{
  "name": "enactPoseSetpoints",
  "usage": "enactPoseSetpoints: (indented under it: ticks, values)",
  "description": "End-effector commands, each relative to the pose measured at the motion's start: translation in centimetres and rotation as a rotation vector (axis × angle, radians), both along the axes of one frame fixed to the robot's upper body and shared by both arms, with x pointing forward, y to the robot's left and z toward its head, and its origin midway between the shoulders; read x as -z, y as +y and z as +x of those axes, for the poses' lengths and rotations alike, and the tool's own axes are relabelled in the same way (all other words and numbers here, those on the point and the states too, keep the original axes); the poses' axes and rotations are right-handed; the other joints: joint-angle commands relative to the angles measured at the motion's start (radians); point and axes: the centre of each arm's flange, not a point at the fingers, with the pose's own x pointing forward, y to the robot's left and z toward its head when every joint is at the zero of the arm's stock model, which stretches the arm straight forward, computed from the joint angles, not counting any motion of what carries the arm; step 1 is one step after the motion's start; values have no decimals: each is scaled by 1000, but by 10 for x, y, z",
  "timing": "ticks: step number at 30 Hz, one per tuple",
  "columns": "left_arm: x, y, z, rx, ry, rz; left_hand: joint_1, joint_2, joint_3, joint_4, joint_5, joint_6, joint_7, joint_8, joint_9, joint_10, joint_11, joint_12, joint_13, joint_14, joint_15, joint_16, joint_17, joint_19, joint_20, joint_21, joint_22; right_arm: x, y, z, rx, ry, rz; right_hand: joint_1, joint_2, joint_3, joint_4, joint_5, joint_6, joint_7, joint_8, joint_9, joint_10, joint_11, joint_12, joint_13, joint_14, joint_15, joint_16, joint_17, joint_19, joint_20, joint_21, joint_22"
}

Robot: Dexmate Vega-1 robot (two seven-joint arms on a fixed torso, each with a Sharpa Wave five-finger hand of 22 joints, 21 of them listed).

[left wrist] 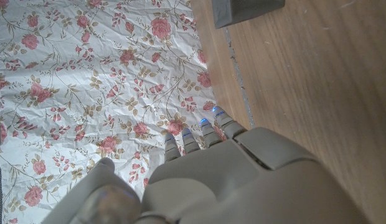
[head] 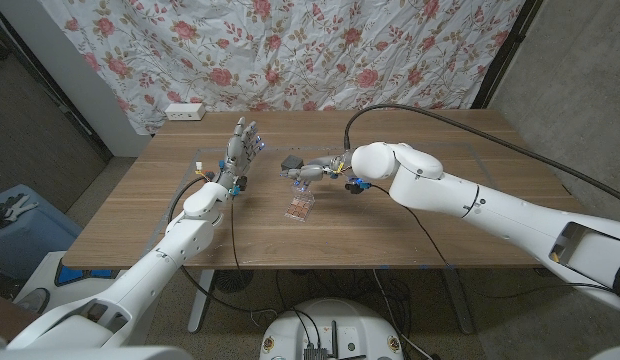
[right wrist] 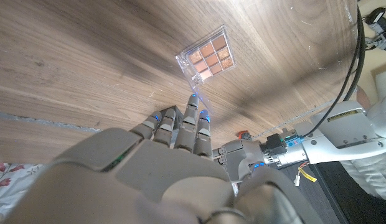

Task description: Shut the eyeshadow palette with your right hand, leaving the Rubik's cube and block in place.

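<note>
Rose-print floral cloth [head: 320,50] hangs behind wooden table [head: 410,235]; white power strip [head: 185,112] on table's far left corner; blue bin [head: 20,225] on floor.

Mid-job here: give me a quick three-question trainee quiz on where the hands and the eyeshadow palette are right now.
1. True or false: the left hand grips the clear-cased square eyeshadow palette with brown pans.
2. The palette lies: A on the wooden table; B on a shelf; C in the right hand.
3. Fill in: the hand nearer the palette is the ___ hand.
Key: 1 false; 2 A; 3 right.
</note>
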Motion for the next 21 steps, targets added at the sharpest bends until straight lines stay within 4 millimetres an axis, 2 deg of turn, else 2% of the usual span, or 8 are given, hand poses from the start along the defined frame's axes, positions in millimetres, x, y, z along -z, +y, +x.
enactPoseSetpoints:
  ticks: [1,21]
  values:
    - [0,0,0,0,0,0,6,8,8,1,4,-3,-7,5,4,1,-8,5,4,4,-24,6,5,7,1,4,4,4,4,-8,9,-25,-12,-2,33,-5,3,8,7,-7,-1,3,-6,3,-5,2,-5,6,-4,3,-2,-5,2,3]
    - [0,0,0,0,0,0,6,8,8,1,4,-2,-7,5,4,1,-9,5,4,4,-23,6,5,7,1,4,4,15,10,-14,0,-42,-32,-4,37,-7,6,10,11,-11,-3,3,-39,2,-21,1,-20,2,-10,2,-9,-6,0,3]
